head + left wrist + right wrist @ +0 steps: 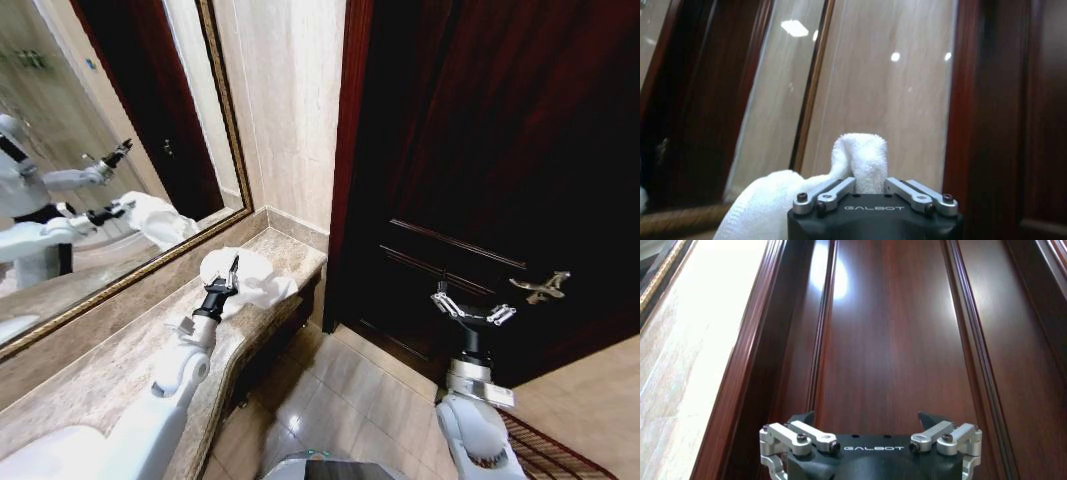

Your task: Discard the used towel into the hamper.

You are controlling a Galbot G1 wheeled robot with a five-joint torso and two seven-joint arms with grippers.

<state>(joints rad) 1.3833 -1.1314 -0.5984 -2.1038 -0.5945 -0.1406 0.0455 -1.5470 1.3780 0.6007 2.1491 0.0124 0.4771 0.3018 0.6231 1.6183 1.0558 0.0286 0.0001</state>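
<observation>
The used towel (258, 282), white and crumpled, sits at the far end of the marble counter (120, 360). My left gripper (232, 272) reaches into it from the near side. In the left wrist view a fold of the towel (860, 155) stands pinched between the shut fingers of the left gripper (870, 184). My right gripper (472, 308) hangs open and empty in front of the dark wooden door (480, 150), away from the towel; the right wrist view shows the right gripper (867, 421) with its jaws spread. A reddish-brown barred strip (550, 448) low at the right may be the hamper; I cannot tell.
A gold-framed mirror (90, 150) runs along the wall behind the counter. A metal door handle (540, 288) juts out just right of my right gripper. Tiled floor (340, 390) lies between the counter's end and the door.
</observation>
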